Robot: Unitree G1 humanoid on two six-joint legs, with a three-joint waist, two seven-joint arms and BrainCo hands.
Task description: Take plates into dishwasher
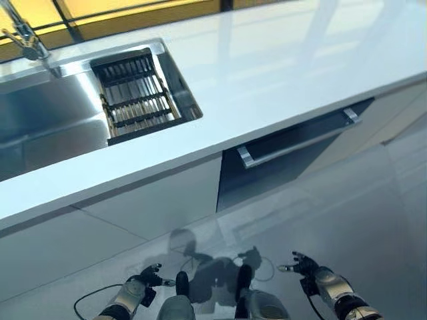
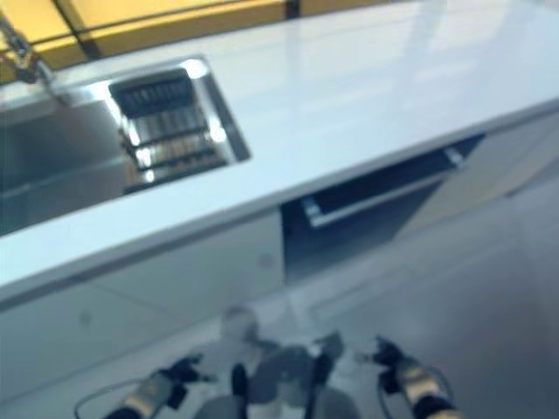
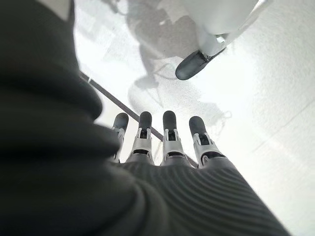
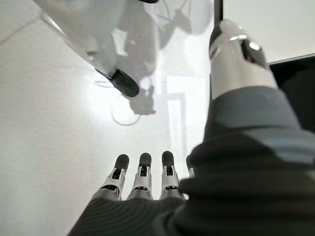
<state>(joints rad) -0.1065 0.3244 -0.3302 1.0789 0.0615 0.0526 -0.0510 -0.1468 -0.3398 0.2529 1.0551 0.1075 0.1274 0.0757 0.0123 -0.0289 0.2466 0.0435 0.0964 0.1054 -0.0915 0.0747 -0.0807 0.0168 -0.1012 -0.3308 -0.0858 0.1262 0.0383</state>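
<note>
The dishwasher point(image 1: 287, 163) sits under the white counter point(image 1: 280, 67), its dark door shut or nearly so, with a silver bar handle point(image 1: 300, 139) across the top. No plates show in any view. My left hand point(image 1: 148, 277) hangs well above the floor at the lower left, fingers point(image 3: 170, 132) straight and holding nothing. At the lower right my right hand point(image 1: 303, 267) also hangs well above the floor, its fingers point(image 4: 142, 172) straight and empty. Both hands are in front of the dishwasher door.
A steel sink point(image 1: 40, 120) is set into the counter at the left, with a dark dish rack point(image 1: 137, 93) in its right part and a tap point(image 1: 23, 37) behind. White cabinet fronts point(image 1: 147, 200) flank the dishwasher. Pale glossy floor point(image 1: 373, 220) lies below.
</note>
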